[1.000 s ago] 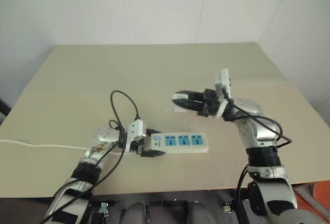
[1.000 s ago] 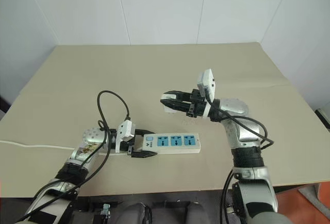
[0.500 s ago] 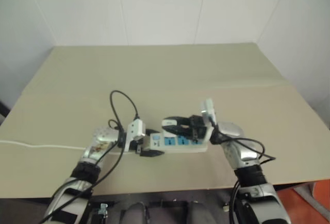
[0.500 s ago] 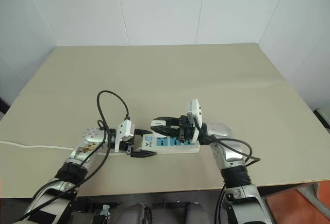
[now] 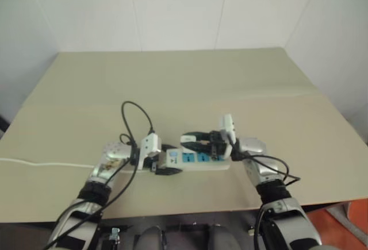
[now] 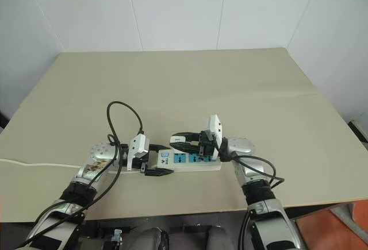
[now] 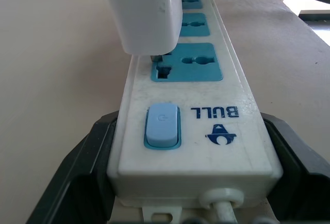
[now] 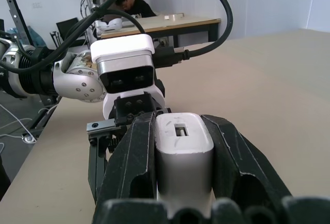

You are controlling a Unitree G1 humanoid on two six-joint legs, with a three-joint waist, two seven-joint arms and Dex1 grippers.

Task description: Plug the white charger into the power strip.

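Note:
The power strip (image 6: 198, 161) lies on the table, its three blue sockets facing up. My left gripper (image 6: 160, 159) is shut on its switch end, one black finger (image 7: 87, 167) against each long side. The right gripper (image 6: 175, 140) is shut on the white charger (image 8: 183, 152) and holds it level over the strip. In the left wrist view the charger (image 7: 147, 13) hangs just above the socket nearest the pale blue switch (image 7: 162, 126). A dark prong under it meets that blue face at its edge.
The strip's thin white cord (image 6: 34, 162) runs off the table's left side. A black cable loop (image 6: 123, 118) arches over my left wrist. The table's front edge (image 6: 172, 211) is close below the strip. Bare tan tabletop (image 6: 190, 83) stretches behind.
My right gripper has come down and to the left with the charger, from above the bare table to just over the strip's sockets. The left gripper and the strip have stayed put.

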